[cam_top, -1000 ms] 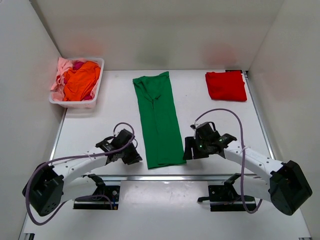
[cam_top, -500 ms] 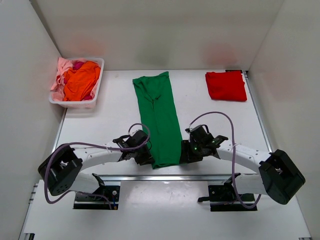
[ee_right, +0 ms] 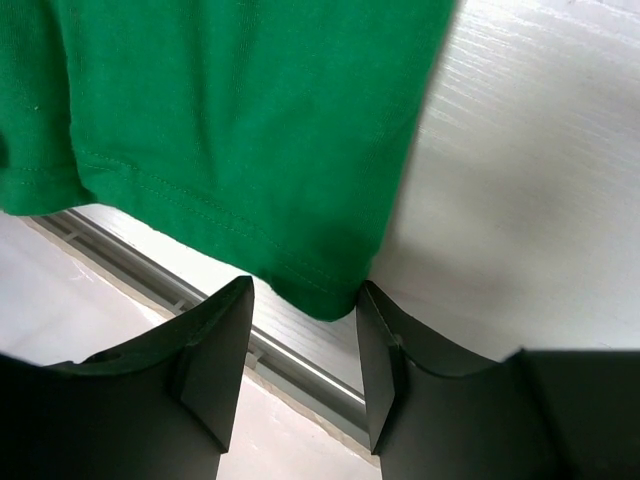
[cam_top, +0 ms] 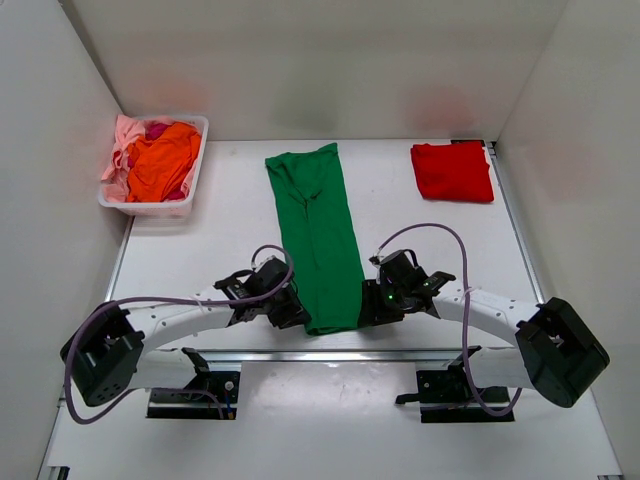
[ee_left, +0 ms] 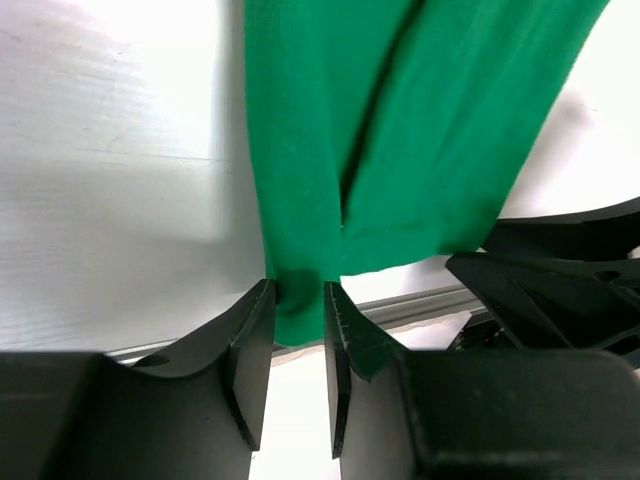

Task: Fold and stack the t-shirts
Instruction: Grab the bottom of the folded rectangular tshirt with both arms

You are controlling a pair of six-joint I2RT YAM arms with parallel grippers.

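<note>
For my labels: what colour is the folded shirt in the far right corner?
The folded shirt is plain red; top external view shows it best.

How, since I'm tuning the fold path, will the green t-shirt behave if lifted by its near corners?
Probably floppy: the green t-shirt lies flat with soft creases and bunches where the left gripper straddles its corner, so any unsupported span would likely sag. It looks thin, so likely light. The right gripper also straddles its corner; lifted unevenly, it may skew.

You have a white basket [cam_top: 150,208] at the far left of the white table [cam_top: 220,240], close to the left wall [cam_top: 50,150]. A metal rail [cam_top: 330,352] runs along the table's near edge.
</note>
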